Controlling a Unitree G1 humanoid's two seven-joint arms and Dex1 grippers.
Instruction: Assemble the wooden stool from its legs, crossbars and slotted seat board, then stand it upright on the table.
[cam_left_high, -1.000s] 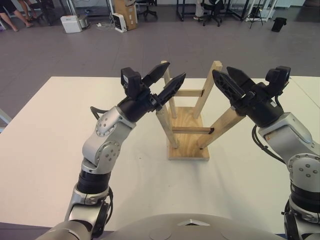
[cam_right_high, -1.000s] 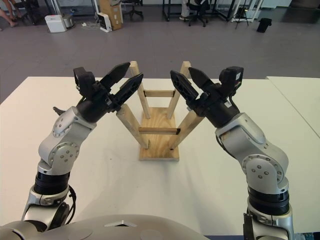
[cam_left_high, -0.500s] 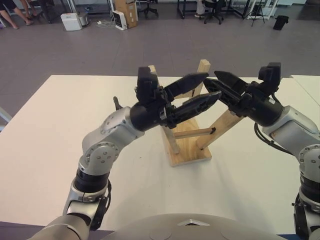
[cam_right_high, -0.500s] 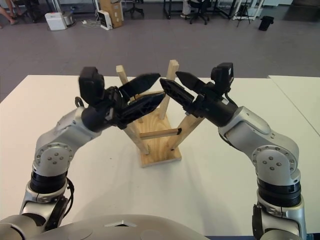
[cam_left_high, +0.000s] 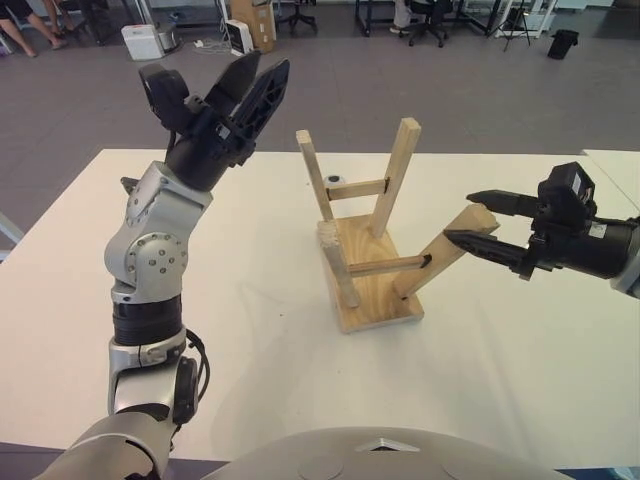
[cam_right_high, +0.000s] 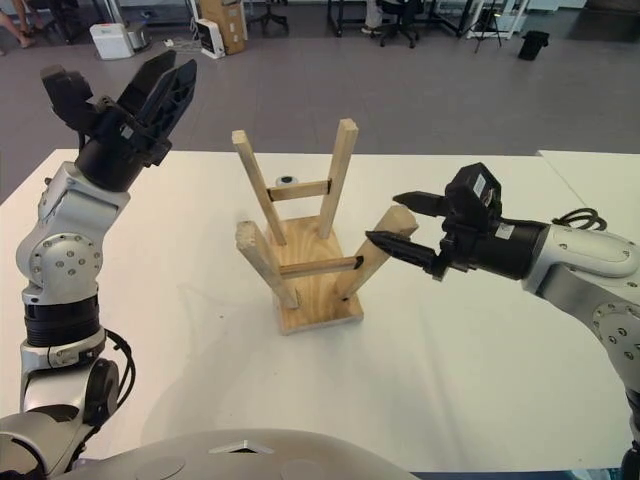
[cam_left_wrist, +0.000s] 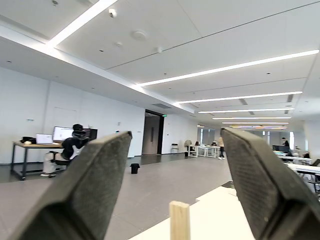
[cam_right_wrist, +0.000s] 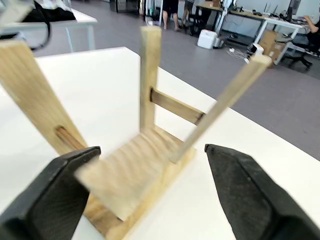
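The wooden stool (cam_left_high: 375, 300) lies upside down on the white table (cam_left_high: 90, 280), seat board flat and legs pointing up, with crossbars (cam_left_high: 357, 188) joining the legs. The front pair of legs leans outward. My left gripper (cam_left_high: 265, 65) is open, held high above the table's far left, well away from the stool; between its fingers a leg tip (cam_left_wrist: 179, 220) shows in the left wrist view. My right gripper (cam_right_high: 383, 217) is open at the stool's right side, its fingertips straddling the end of the leaning right front leg (cam_right_high: 372, 262) without closing on it. The right wrist view faces the stool (cam_right_wrist: 150, 75).
A small round object (cam_left_high: 333, 181) lies on the table just behind the stool. The table's far edge (cam_left_high: 500, 154) runs behind it, with open floor, chairs and boxes (cam_left_high: 250, 25) beyond. Bare tabletop stretches left, right and in front of the stool.
My left gripper left the stool's legs and swung up and to the left. My right gripper drew back to the right and lower. The stool has turned slightly on the table.
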